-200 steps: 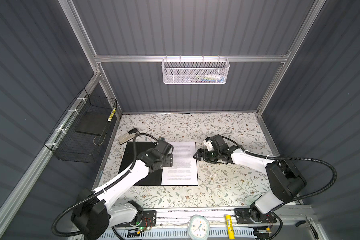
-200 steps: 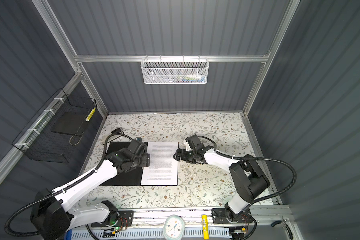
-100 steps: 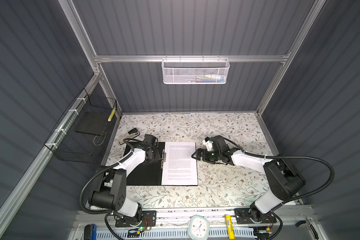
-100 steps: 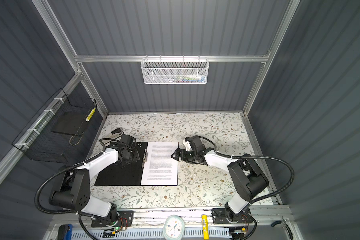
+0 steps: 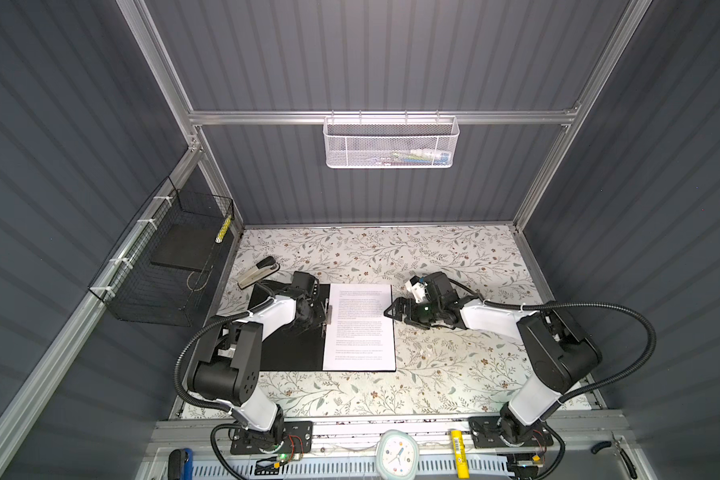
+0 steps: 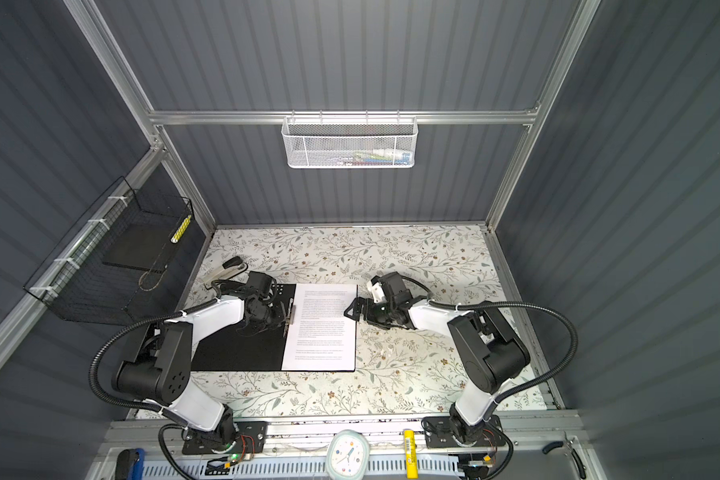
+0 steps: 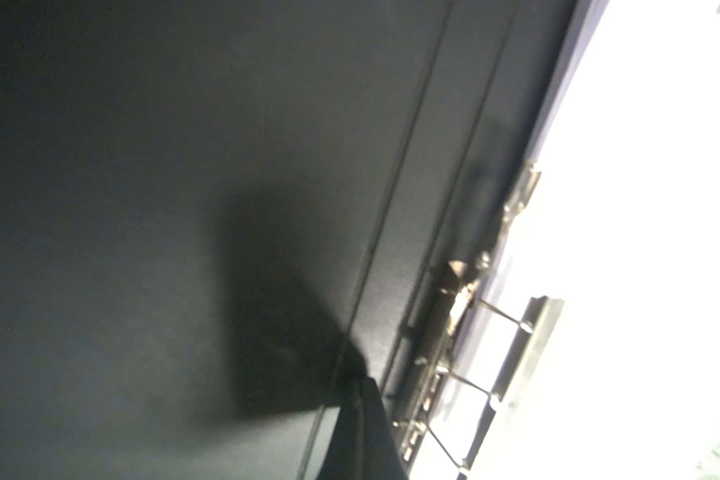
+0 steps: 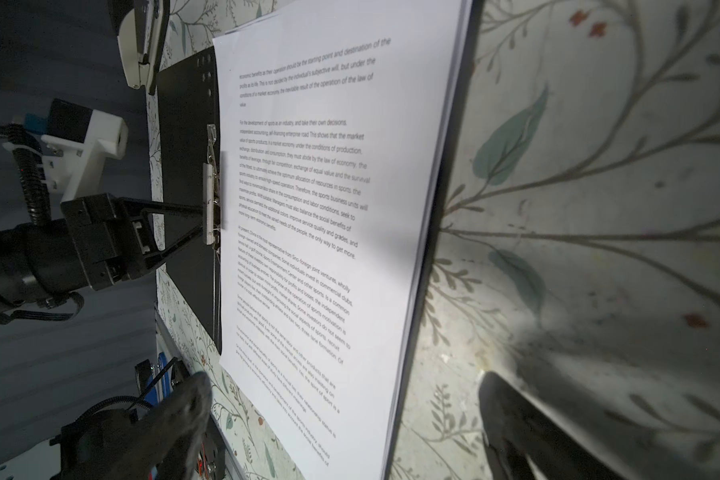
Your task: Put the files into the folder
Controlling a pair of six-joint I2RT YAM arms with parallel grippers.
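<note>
Left end effector (image 8: 203,216): I see it closed, tips at the clip (image 8: 211,187).
Right end effector (image 5: 393,311): open, at the edge of the files (image 5: 360,332).
Files: on open folder (image 5: 292,349).

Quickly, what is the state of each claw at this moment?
Left claw: closed, tips at the metal clip of the folder; grip not certain.
Right claw: open, empty, beside the edge of the files.
</note>
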